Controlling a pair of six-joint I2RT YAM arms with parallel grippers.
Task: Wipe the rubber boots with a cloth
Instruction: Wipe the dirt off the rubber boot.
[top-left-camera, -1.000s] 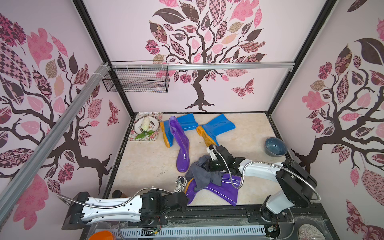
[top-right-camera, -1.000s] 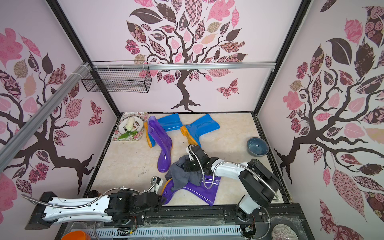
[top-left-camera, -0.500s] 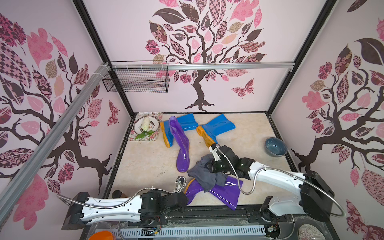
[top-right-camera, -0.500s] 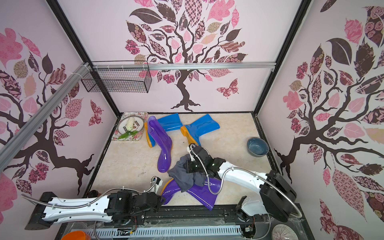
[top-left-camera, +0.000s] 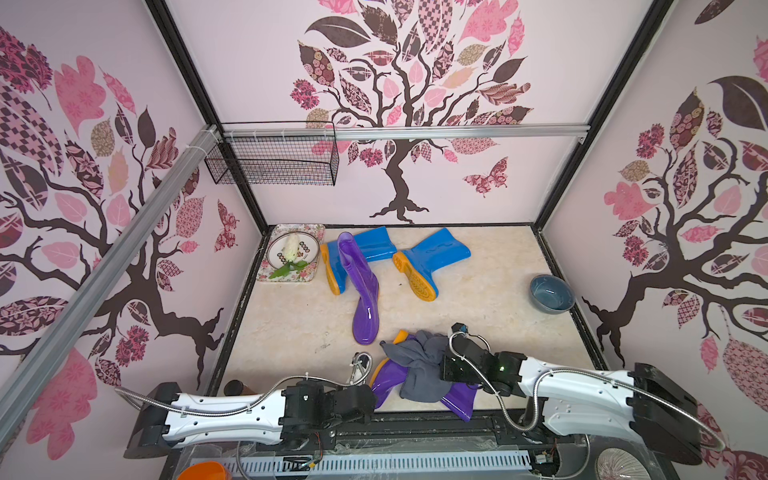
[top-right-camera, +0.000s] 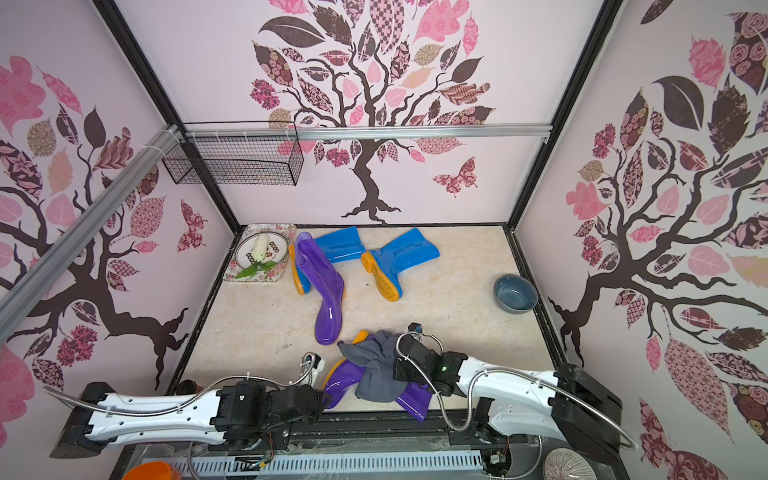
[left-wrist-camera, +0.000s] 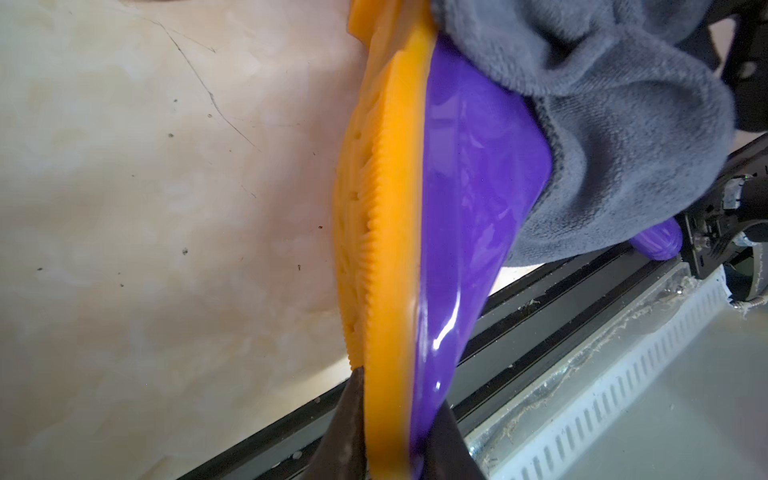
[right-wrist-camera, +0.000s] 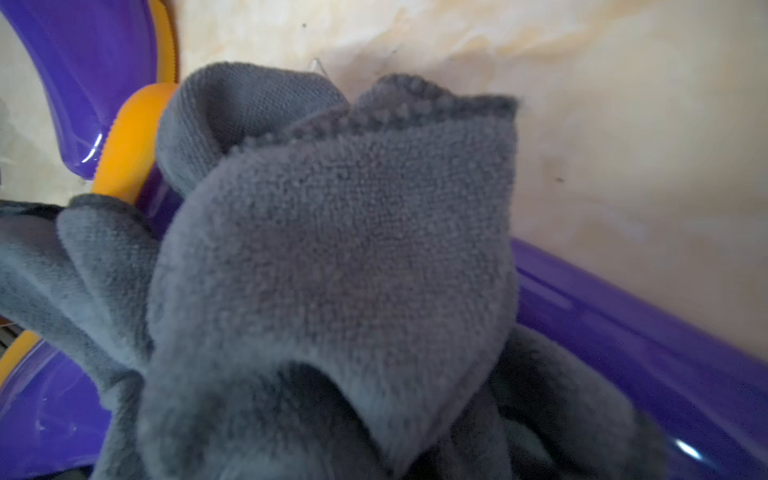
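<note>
Cloth (top-left-camera: 419, 370) slid frontward | clamped in R grip (top-left-camera: 441, 368), atop purple boot (top-left-camera: 386, 386)

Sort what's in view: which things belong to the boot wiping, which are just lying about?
Job: cloth; near purple boot; far purple boot; blue boot by the tray; other blue boot.
Lying about: bowl; tray; plate; flower; wire basket.

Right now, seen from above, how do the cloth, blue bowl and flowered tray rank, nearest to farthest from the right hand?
1. Cloth, held in the right hand, over the lying purple boot.
2. Bowl, near the right wall.
3. Tray, far left corner.
</note>
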